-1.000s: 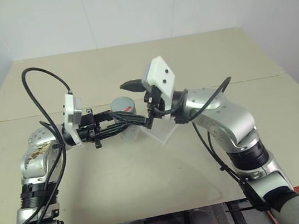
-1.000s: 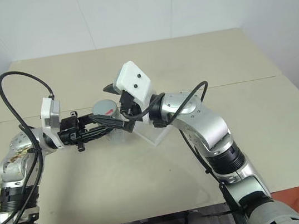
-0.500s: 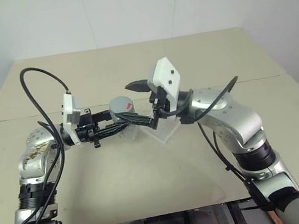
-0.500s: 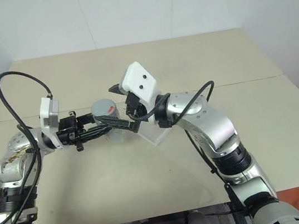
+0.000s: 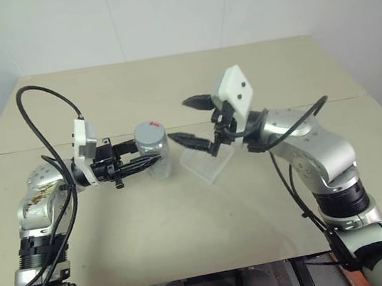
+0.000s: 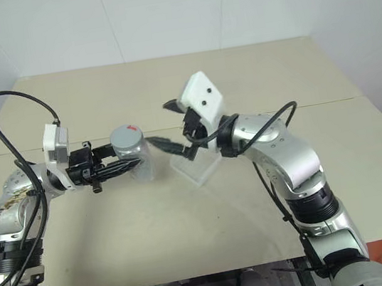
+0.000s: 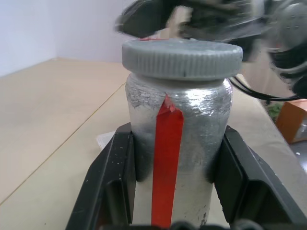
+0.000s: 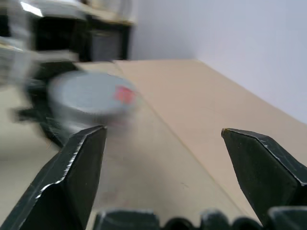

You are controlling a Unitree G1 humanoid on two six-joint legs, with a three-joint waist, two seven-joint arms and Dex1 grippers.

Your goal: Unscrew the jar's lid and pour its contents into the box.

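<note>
Jar point(image 5: 154, 152) is standing upright, w/ lid point(image 5: 149, 130) still sitting on top, red mark showing on the lid. L wrist view is showing the silvery side w/ a red vertical stripe facing the camera. Contents can't be made out through the wall.

L gripper point(image 5: 152, 162) is clenching the jar's body from the left, fingers point(image 7: 111, 184) pressing on both sides below the lid.

R gripper point(image 5: 193, 121) is hanging just right of the jar, fingers spread wide, grasping nothing, not touching lid or jar. It's pointing left toward the jar.

Box point(image 5: 208, 163) is lying on the table point(image 5: 187, 215), just right of the jar, partly under the R gripper. It's clear plastic; can't tell whether anything is inside.

Jar is sitting mid-table, left of centre, between the two arms.
</note>
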